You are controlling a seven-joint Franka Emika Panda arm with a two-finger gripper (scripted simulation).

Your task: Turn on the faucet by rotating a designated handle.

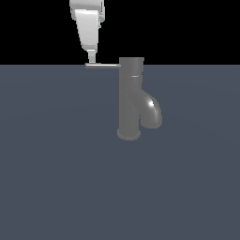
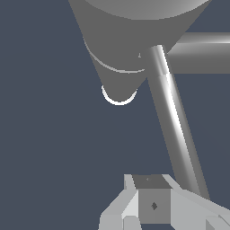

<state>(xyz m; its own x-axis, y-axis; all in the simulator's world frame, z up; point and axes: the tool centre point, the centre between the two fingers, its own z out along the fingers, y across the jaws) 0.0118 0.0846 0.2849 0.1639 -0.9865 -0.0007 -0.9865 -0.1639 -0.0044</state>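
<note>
The grey faucet point(image 1: 130, 101) stands upright on its round base flange, with its thick curved spout point(image 1: 152, 112) on the exterior view's right. The thin handle point(image 1: 103, 65) sticks out from the top cap point(image 1: 131, 65) toward the exterior view's left. My white gripper point(image 1: 92, 60) hangs from above with its tip at the handle's outer end, seemingly touching it. Its fingers look closed together and hold nothing. In the wrist view the handle point(image 2: 173, 117) runs from the faucet body point(image 2: 119, 54) past the gripper point(image 2: 152, 211), with the spout point(image 2: 202, 51) behind.
The faucet stands on a flat dark blue-grey floor point(image 1: 56, 164). Nothing else shows in either view.
</note>
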